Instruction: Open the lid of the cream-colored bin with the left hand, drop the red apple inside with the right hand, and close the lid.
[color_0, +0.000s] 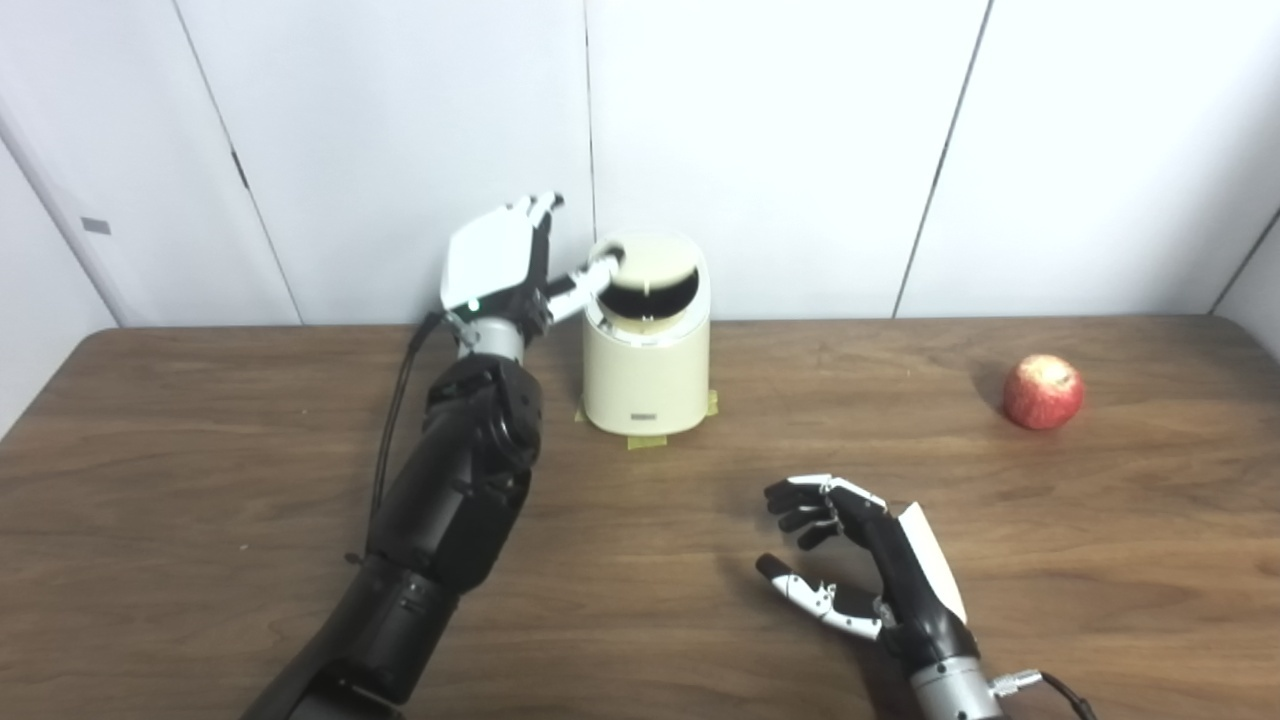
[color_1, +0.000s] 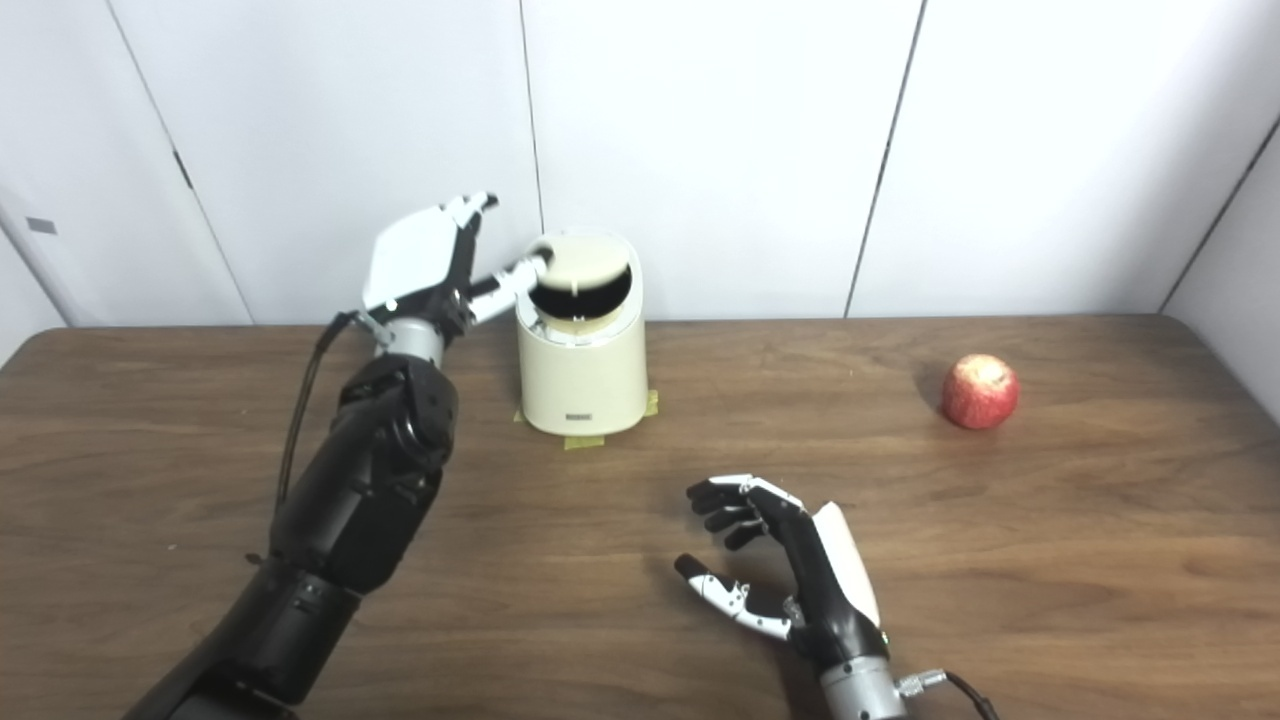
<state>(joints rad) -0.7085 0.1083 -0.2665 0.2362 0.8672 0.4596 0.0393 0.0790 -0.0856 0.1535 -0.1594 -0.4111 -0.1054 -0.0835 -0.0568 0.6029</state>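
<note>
The left hand, fingers spread, is pressing the bin lid seemingly partly open, while the empty, loosely open right hand is waiting well apart from the apple, lying far right.

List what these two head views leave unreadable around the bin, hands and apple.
- Bin interior: both views, only a dark opening; lid tilts over it.
- Bin's front label: too small.
- Left hand: its back faces the cameras, so contact at the lid is unclear.
- Apple: far side hidden.
</note>
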